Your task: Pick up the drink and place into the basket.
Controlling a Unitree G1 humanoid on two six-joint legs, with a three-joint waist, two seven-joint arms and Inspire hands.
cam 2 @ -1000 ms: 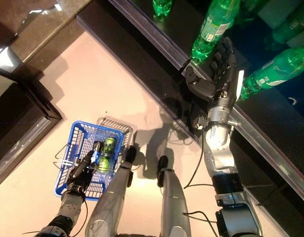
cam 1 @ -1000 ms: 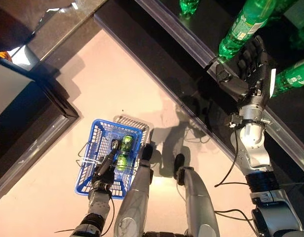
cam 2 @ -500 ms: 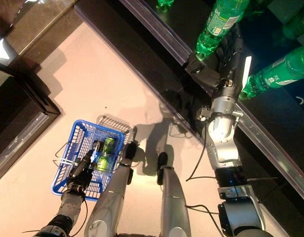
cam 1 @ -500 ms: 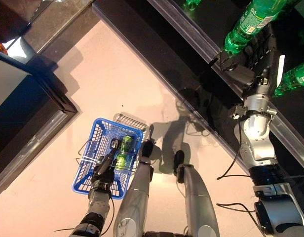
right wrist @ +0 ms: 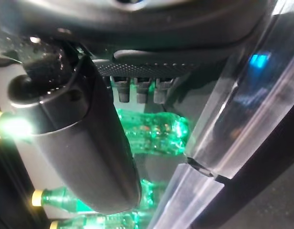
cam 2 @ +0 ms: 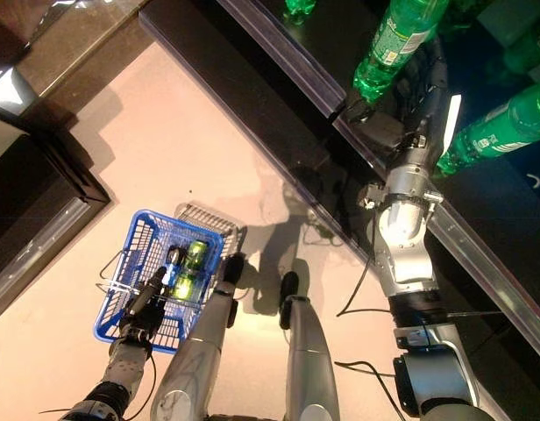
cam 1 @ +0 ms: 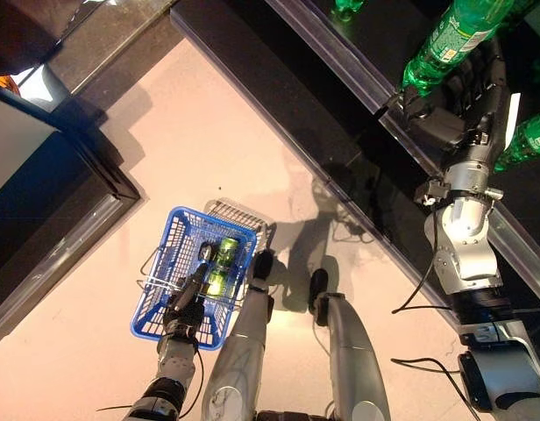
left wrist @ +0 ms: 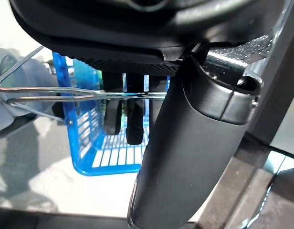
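My right hand [cam 1: 470, 92] is raised to the dark shelf, open, with straight fingers beside the lower end of a green bottle [cam 1: 445, 39]. In the right wrist view that bottle [right wrist: 154, 133] lies just past my fingertips [right wrist: 137, 90], and they do not hold it. My left hand [cam 1: 189, 296] hangs low at the left, shut on the thin wire handles [left wrist: 66, 93] of the blue basket [cam 1: 156, 294]. Green drinks [cam 1: 223, 261] lie in the basket.
A clear rail [cam 1: 358, 79] runs along the shelf's front edge. More green bottles lie on the shelf at the right [cam 1: 535, 136] and further back [cam 1: 344, 9]. A dark cabinet [cam 1: 51, 219] stands at the left. Pale floor [cam 1: 209, 132] lies between them.
My right hand has reached further into the shelf, closer to the green bottle's lower end. The view has shifted a little. The blue basket hangs as before.
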